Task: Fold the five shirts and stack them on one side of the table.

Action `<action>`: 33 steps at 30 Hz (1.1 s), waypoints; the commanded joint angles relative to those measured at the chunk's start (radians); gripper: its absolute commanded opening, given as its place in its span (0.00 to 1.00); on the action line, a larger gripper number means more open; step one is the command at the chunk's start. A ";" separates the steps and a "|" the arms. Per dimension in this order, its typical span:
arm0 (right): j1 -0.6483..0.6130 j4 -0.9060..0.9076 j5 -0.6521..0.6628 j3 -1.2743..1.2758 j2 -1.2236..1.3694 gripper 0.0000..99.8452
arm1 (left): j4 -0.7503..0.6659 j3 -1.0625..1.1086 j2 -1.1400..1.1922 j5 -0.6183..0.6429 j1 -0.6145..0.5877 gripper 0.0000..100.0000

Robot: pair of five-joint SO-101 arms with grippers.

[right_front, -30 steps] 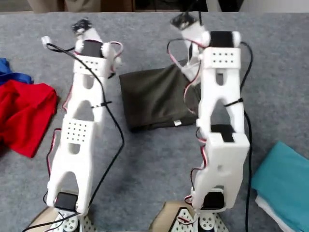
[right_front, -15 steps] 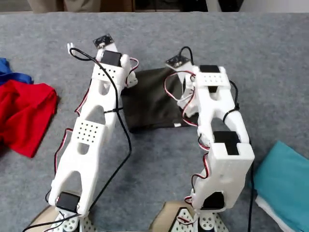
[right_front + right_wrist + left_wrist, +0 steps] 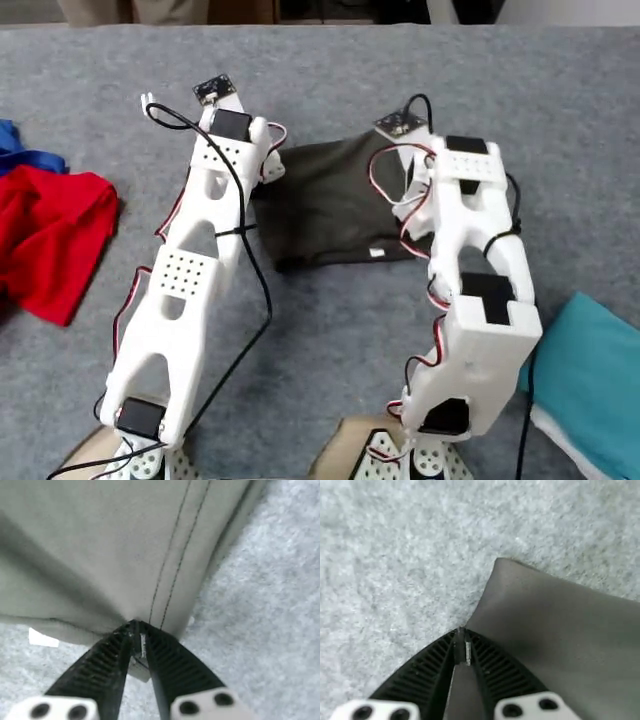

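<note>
Grey table [image 3: 330, 330]; dark shirt [image 3: 325, 205] lies mid-table between the arms. Left pincer [image 3: 461, 639] clamped on one side edge, right pincer [image 3: 136, 630] pinching the opposite hem. Folding step in hand, I judge; next calls for carrying both edges over together, evenly, then stacking by teal pile [image 3: 590, 365].

Two arms [image 3: 180, 290] are counted, one gripper on each: left gripper [image 3: 460, 633], right gripper [image 3: 136, 628]. Five garments are tallied.
- One dark olive shirt [image 3: 330, 200] is clamped at opposite edges by both grippers, and one small white tag [image 3: 377, 252] is noted on it.
- One red shirt [image 3: 55, 235] and one blue garment [image 3: 12, 150] are seen well out beyond the left gripper.
- One teal shirt [image 3: 590, 365], with one white garment [image 3: 560, 432] under it, is seen beyond the right gripper, back toward that arm's base.

One grey table [image 3: 560, 110] is logged.
</note>
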 commanded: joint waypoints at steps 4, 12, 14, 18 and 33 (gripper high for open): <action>-0.053 0.183 0.002 -0.197 -0.130 0.00 | 0.026 -0.117 -0.015 -0.009 0.011 0.02; -0.033 0.150 0.006 -0.369 -0.186 0.00 | 0.054 -0.051 -0.197 -0.086 0.008 0.02; -0.039 0.100 0.006 -0.427 -0.124 0.00 | 0.055 0.021 -0.265 -0.094 0.014 0.02; -0.059 0.100 0.000 -0.599 0.035 0.00 | 0.055 0.388 -0.433 -0.094 0.041 0.02; -0.097 0.206 -0.034 -1.257 0.627 0.00 | -0.212 1.375 -0.955 -0.199 0.204 0.02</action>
